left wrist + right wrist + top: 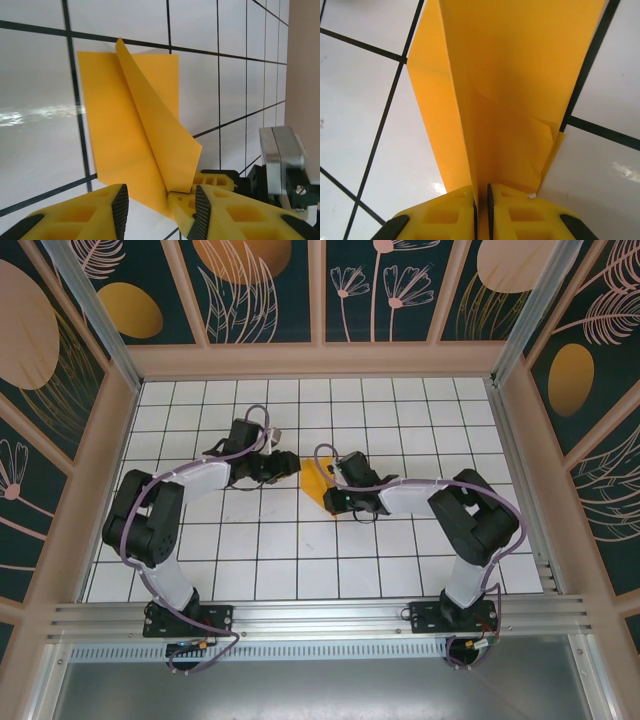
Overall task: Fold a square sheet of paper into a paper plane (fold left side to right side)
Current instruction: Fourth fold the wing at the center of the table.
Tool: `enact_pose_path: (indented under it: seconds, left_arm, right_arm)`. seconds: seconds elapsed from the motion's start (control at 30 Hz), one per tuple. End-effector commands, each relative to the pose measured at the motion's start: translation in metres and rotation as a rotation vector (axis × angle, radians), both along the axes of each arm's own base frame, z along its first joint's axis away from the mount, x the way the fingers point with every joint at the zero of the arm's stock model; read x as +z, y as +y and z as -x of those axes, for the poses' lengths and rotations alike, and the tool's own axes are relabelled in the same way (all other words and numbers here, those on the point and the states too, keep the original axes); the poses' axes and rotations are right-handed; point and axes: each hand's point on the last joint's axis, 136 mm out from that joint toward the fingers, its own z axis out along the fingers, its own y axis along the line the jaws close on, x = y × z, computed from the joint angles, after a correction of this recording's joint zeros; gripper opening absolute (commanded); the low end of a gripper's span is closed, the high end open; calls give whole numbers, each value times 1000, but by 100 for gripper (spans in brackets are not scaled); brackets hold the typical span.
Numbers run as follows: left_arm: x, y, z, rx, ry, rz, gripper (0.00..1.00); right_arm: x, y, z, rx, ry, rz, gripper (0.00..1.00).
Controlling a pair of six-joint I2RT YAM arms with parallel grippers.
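The paper lies in the middle of the table, and both its sides are crowded. The left gripper sits just left of the paper, jaws apart. The left arm blocks the tiles behind it. The right gripper touches the paper's right side. It pinches a flap that stands up like a little wall across the paper. The right arm blocks the tiles to the right. Beyond the paper, bare tiles run to the back wall. On the near side of the paper, bare tiles lie between the two arms, up to the rail.
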Motion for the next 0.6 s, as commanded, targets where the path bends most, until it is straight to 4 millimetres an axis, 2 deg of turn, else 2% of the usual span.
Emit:
enact_pose_path:
  seconds: [0.0,0.17,0.57]
  left_arm:
    - [-4,-22,2,-53,6,32,41]
    - [-13,-41,2,-84,27,28,38]
    - [-38,-59,-2,-110,74,-3,37]
  right_arm:
    - [18,6,2,8,15,-118,16]
    - [15,5,2,5,50,-160,16]
    - [5,1,2,-19,93,-197,15]
